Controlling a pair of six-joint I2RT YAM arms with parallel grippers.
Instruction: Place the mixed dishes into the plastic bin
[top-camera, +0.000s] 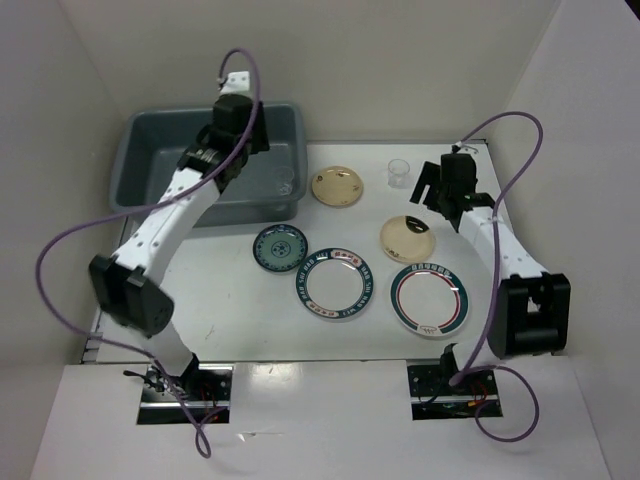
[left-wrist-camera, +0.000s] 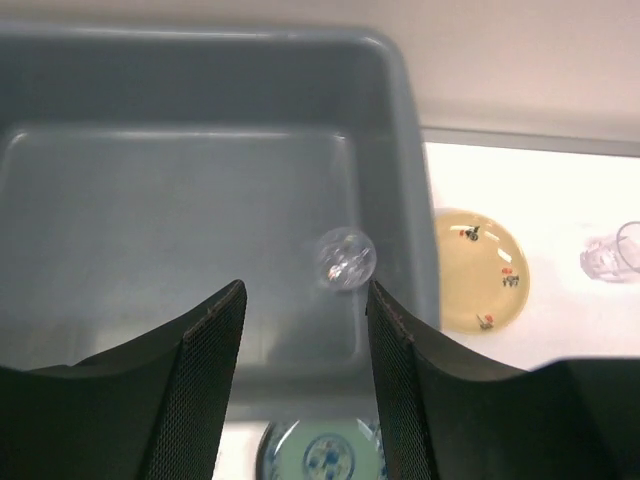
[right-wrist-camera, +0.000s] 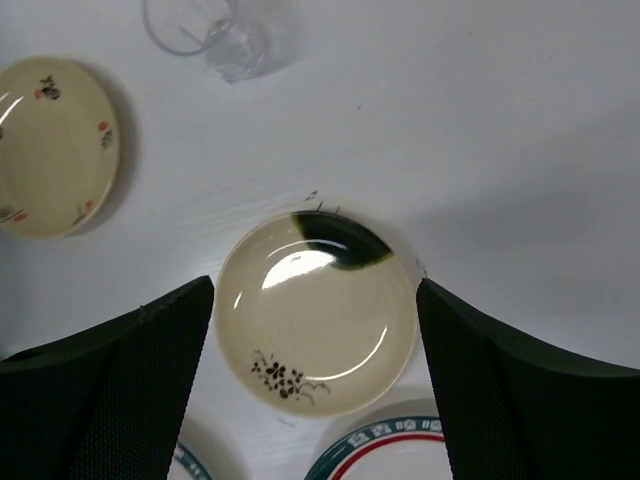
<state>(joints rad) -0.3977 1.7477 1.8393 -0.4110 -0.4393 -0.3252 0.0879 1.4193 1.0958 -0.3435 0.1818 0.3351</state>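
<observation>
The grey plastic bin (top-camera: 150, 160) stands at the back left; it fills the left wrist view (left-wrist-camera: 150, 200). A clear cup (left-wrist-camera: 345, 258) lies inside it near its right wall, also seen from above (top-camera: 283, 186). My left gripper (left-wrist-camera: 305, 380) hangs open and empty over the bin's back right part. My right gripper (right-wrist-camera: 315, 380) is open and empty above a cream plate with a dark patch (right-wrist-camera: 317, 325), (top-camera: 408, 238). Another cream plate (top-camera: 338, 186), a second clear cup (top-camera: 399, 171), a teal saucer (top-camera: 281, 248) and two patterned-rim plates (top-camera: 335, 282), (top-camera: 429, 298) lie on the table.
White walls enclose the table (top-camera: 230, 300) on the left, back and right. Purple cables loop from both arms. The arm bases stand at the near edge.
</observation>
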